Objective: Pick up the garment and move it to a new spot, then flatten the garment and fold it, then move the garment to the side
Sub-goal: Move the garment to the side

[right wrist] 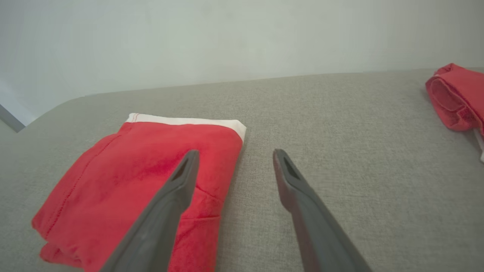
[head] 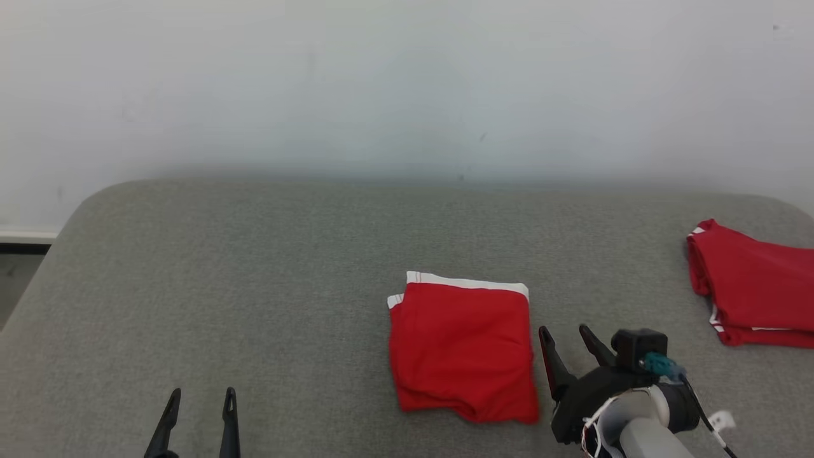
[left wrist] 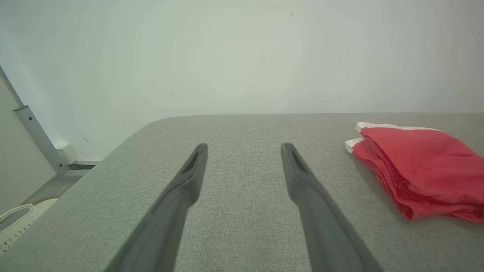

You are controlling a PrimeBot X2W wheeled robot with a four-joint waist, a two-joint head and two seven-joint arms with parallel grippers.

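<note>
The folded red garment, white waistband at its far edge, lies flat on the grey counter toward 5 o'clock in the head view. The right tool stands just beside it at its 3 o'clock side, fingers spread and empty. The left tool, likewise spread and empty, sits at 7 o'clock. A second red garment lies at 3 o'clock, well apart.

PLACE: looks like a bare test room or lab | SURFACE: grey cloth-covered bench with rounded far corners, set before a plain white wall | LEFT OF BENCH: white skirting, slanted metal post | ON BENCH: folded red garment mid-front; second red garment at right edge
</note>
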